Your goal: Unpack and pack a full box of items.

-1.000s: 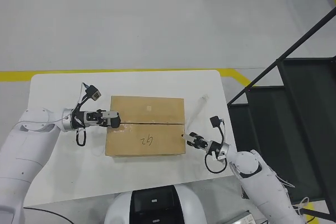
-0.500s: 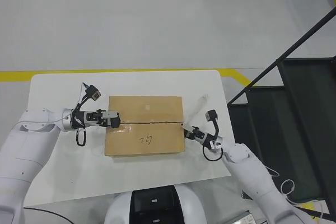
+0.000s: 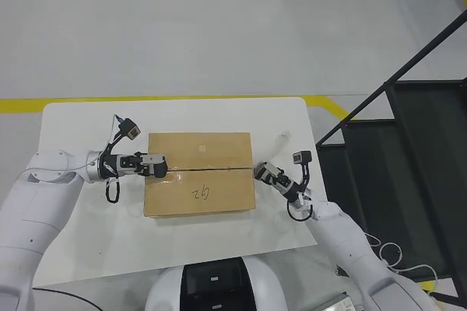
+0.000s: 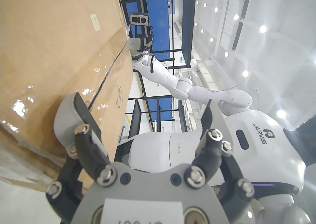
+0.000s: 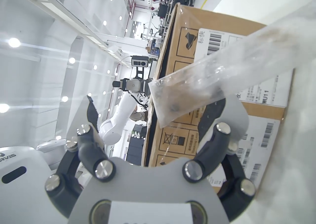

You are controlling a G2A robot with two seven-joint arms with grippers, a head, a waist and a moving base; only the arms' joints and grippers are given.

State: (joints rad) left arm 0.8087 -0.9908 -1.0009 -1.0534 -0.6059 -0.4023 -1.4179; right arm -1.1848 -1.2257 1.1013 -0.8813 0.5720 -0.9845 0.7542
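Observation:
A closed cardboard box [image 3: 198, 172] lies in the middle of the white table [image 3: 93, 233], with a taped seam along its top. My left gripper [image 3: 159, 165] is open at the box's left end; one of its fingers [image 4: 79, 111] rests on the box top [image 4: 49, 49] beside the seam. My right gripper [image 3: 259, 170] is open at the box's right end, level with the seam. A strip of clear tape [image 3: 278, 148] runs from there across the table. In the right wrist view the tape strip [image 5: 222, 69] crosses one finger in front of the labelled box side [image 5: 266, 116].
A black metal shelf rack stands just off the table's right edge. A yellow floor line [image 3: 218, 99] runs behind the table. Bare table surface lies in front of the box and to its left.
My right gripper has moved from the box's front right corner up to the seam at its right end. The box has slid slightly to the left. The left arm kept still.

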